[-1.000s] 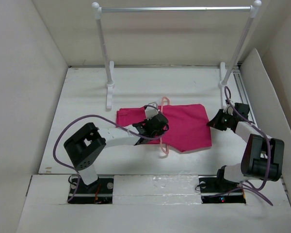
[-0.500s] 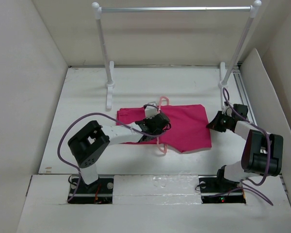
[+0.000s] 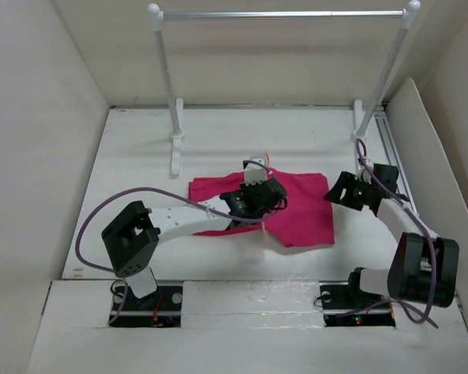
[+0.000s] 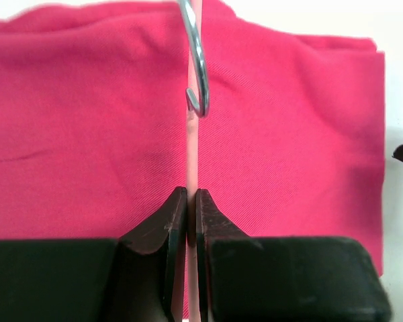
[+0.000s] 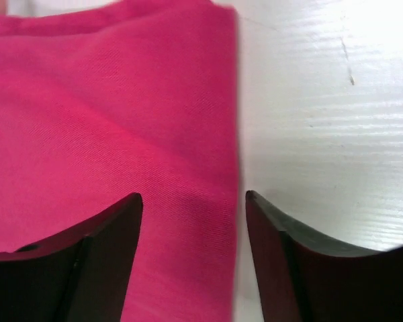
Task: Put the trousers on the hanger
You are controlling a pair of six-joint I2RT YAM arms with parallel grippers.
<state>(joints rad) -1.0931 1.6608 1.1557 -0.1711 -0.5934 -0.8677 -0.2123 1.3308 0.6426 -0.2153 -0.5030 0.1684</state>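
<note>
The magenta trousers [image 3: 304, 210] are raised at the middle, their ends still on the white table, filling the left wrist view [image 4: 87, 121]. The pale-pink hanger [image 3: 265, 234] lies across them, its slim bar [image 4: 191, 161] running up to a metal hook [image 4: 199, 60]. My left gripper [image 3: 269, 195] is over the middle of the cloth, shut on that bar [image 4: 191, 201]. My right gripper [image 3: 335, 191] stands open at the right edge of the trousers [image 5: 121, 121]. In the right wrist view [image 5: 193, 201], that edge runs between the two fingers, which do not pinch it.
A white-posted rack with a silver bar [image 3: 281, 14] stands at the back, its feet [image 3: 175, 152] just behind the cloth. White walls enclose the table on three sides, and a slanted white panel [image 3: 429, 148] rises at the right.
My right gripper has opened at the trousers' right edge. My left gripper has lifted the hanger, and the cloth's right edge has pulled slightly left.
</note>
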